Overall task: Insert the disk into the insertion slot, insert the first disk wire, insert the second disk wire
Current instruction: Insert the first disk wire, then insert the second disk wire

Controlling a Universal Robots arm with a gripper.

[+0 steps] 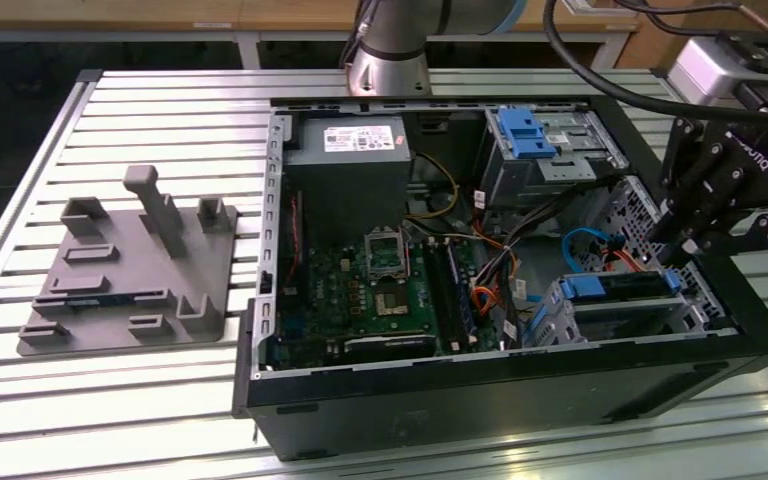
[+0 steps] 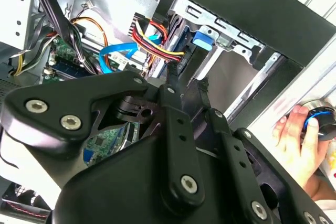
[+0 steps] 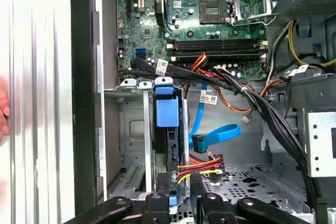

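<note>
The disk (image 3: 168,113), silver with a bright blue bracket, stands edge-on inside the insertion slot (image 3: 131,129), a perforated metal cage; in the exterior view the disk (image 1: 618,287) lies in the cage (image 1: 631,318) at the case's near right corner. My gripper (image 3: 186,186) hangs just over the disk's connector edge. Its fingers are part open and empty, near a red, yellow and black wire bundle (image 3: 202,166). In the second wrist view the gripper (image 2: 186,83) has that wire bundle (image 2: 157,45) near its tip. A blue flat wire (image 3: 216,135) dangles loose beside the disk.
A taller bay with a blue latch (image 1: 531,135) stands at the case's far right. Thick black cable bundles (image 3: 262,114) cross beside the cage. The motherboard (image 1: 384,290) fills part of the case floor. A person's hand (image 2: 295,140) rests outside the case wall. A grey fixture (image 1: 131,270) sits on the exterior view's left.
</note>
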